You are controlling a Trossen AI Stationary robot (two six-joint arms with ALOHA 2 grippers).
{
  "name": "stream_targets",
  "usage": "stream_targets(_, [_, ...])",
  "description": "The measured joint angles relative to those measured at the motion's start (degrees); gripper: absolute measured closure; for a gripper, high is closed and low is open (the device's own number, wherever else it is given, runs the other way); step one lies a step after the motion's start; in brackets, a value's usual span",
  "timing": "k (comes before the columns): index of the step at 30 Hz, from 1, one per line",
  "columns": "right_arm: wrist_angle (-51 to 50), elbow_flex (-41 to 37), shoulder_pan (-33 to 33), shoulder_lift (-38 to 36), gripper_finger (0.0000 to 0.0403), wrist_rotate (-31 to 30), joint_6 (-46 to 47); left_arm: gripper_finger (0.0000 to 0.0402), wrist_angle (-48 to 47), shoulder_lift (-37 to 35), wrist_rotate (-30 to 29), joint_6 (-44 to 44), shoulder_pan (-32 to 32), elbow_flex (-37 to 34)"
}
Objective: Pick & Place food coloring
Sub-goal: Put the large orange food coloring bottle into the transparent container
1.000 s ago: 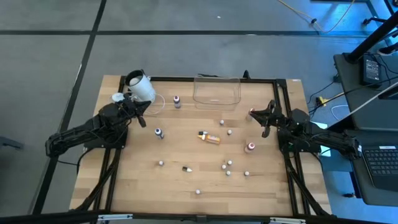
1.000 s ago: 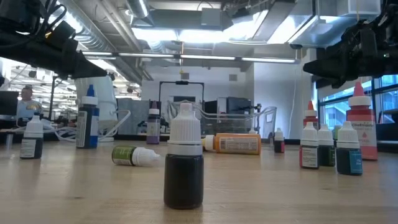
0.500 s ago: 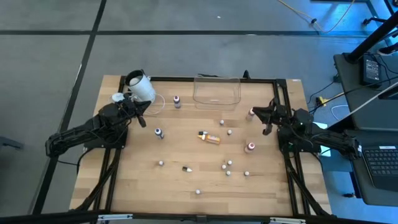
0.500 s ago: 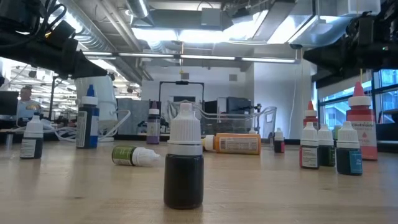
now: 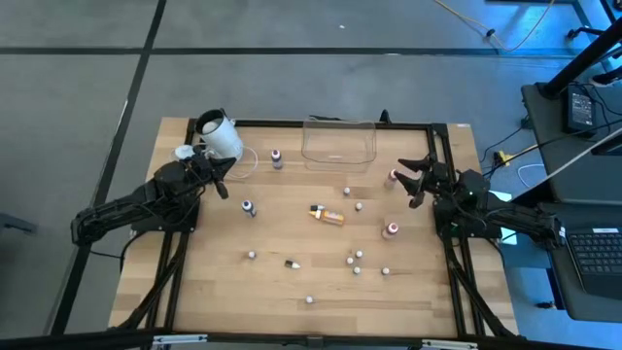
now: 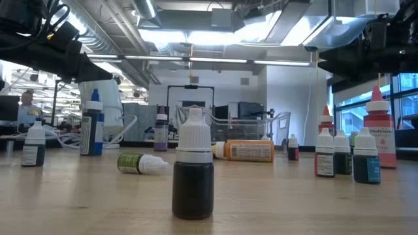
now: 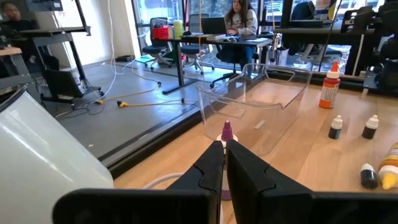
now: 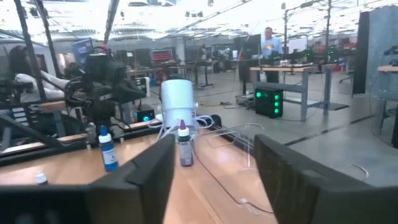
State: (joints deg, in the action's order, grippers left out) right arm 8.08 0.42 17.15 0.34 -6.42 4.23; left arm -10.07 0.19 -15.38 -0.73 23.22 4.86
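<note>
Since the earlier frame the right gripper [image 5: 416,181] has spread its jaws. Left gripper [image 5: 220,175] waits by the white cup [image 5: 219,134], fingers pressed together. Pink bottle [image 5: 393,177] stands just beside the right gripper: centre jaws over cap, descend straight.

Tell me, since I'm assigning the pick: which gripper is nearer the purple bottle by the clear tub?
Left. The left gripper sits just beside the purple bottle; the right gripper is beyond the clear tub.
</note>
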Motion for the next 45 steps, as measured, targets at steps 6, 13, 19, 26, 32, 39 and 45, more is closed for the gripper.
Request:
stream_targets(6, [0.3, 0.3, 0.0, 0.0, 0.0137, -0.2, 0.7, 0.0384, 0.0, 0.0, 0.0, 0.0, 0.0, 0.0])
stream_targets(13, [-12.6, 9.5, 0.3, 4.2, 0.0153, -5.1, 3.0, 0.0384, 0.0, 0.0, 0.0, 0.0, 0.0, 0.0])
stream_targets(19, [-22.3, 17.5, 0.3, 13.4, 0.0166, -7.5, 3.1, 0.0384, 0.0, 0.0, -0.2, 0.0, 0.0, 0.0])
stream_targets(26, [-32.9, 26.4, 0.6, 27.2, 0.0167, -9.6, 7.5, 0.0384, 0.0, 0.0, -0.2, 0.0, 0.0, 0.0])
stream_targets(32, [-39.7, 34.1, 3.2, 38.1, 0.0167, -9.6, 13.5, 0.0384, 0.0, 0.0, -0.2, 0.0, 0.0, 0.0])
stream_targets(39, [-48.6, 40.8, 7.3, 48.6, 0.0167, -8.1, 13.7, 0.0384, 0.0, 0.0, -0.2, 0.0, 0.0, 0.0])
stream_targets(45, [-49.7, 40.8, 10.7, 55.5, 0.0167, -2.4, 13.5, 0.0384, 0.0, 0.0, -0.1, 0.0, 0.0, 0.0])
